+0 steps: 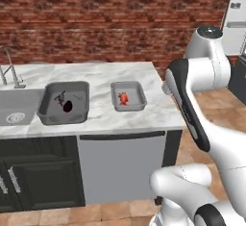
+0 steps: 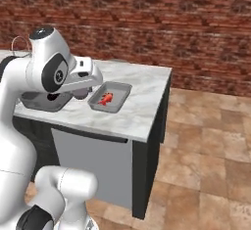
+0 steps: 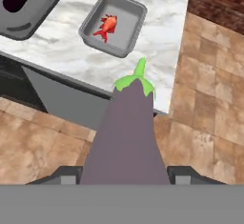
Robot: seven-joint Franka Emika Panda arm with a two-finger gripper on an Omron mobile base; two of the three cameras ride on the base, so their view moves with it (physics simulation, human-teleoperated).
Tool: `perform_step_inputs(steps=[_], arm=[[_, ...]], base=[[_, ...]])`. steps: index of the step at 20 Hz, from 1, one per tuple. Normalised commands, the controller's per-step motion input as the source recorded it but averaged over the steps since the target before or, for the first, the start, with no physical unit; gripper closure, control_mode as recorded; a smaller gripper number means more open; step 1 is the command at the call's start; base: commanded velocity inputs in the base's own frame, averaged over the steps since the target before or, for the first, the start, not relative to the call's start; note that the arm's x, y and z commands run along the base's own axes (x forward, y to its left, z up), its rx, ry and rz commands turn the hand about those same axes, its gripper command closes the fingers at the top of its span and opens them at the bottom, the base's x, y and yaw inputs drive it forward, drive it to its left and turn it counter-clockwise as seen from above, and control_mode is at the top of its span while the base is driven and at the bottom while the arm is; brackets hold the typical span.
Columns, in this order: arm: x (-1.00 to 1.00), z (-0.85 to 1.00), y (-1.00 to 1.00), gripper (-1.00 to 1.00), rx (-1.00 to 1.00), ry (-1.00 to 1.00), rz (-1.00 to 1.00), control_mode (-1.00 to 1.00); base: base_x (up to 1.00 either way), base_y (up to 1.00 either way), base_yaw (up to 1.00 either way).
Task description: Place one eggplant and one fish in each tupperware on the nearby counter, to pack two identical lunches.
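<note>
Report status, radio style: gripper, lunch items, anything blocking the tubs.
Gripper shut on mauve eggplant, above floor short of counter. Small tub holds red fish; large tub holds dark fish and dark eggplant. Nothing blocking.

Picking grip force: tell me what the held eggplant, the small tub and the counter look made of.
Eggplant: matte mauve skin with a green cap, probably soft vegetable flesh. Smaller tupperware: plain light grey with rounded corners, likely plastic. Counter: white-grey veined slab, apparently polished marble.
</note>
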Motion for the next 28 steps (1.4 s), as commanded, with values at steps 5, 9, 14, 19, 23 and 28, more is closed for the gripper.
perform_step_inputs(steps=[5, 9, 14, 19, 23, 28], arm=[[0.0, 0.0, 0.0, 1.0, 0.0, 0.0, 0.0, 1.0], [0.0, 0.0, 0.0, 1.0, 0.0, 0.0, 0.0, 1.0], [0.0, 0.0, 0.0, 1.0, 0.0, 0.0, 0.0, 1.0], [0.16, -0.33, -0.01, 1.0, -0.01, 0.0, -0.05, -1.0], [0.36, -0.94, -0.34, 1.0, 0.0, 0.0, -0.13, -1.0], [0.47, -0.95, -0.46, 1.0, 0.0, 0.07, -0.07, -1.0]], base=[[0.99, 0.78, 0.0], [0.87, 0.04, -0.06], [0.6, -0.19, -0.13], [0.28, -0.05, -0.08], [0.0, 0.0, 0.0], [0.0, 0.0, 0.0]])
